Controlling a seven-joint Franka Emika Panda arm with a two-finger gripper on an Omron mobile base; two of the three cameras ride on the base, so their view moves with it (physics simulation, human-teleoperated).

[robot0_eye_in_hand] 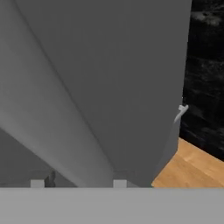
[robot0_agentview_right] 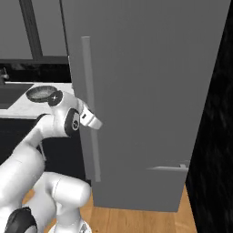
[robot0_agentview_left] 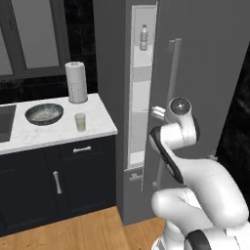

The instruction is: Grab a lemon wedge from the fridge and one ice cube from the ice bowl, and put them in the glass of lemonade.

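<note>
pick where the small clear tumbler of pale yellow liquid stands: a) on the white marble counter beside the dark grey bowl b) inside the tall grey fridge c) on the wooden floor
a: the small clear tumbler stands on the white marble counter, just right of the dark grey bowl.

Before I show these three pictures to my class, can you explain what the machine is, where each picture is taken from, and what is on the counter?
It is a white robot arm on a driving base in a rendered kitchen. Two pictures come from cameras behind it, left and right; the third looks along its claw. The claw sits at the bar handle of the fridge, whose door stands slightly ajar; whether it grips the handle is unclear. On the counter stand the ice bowl, the glass of lemonade and a paper-towel roll.
</note>
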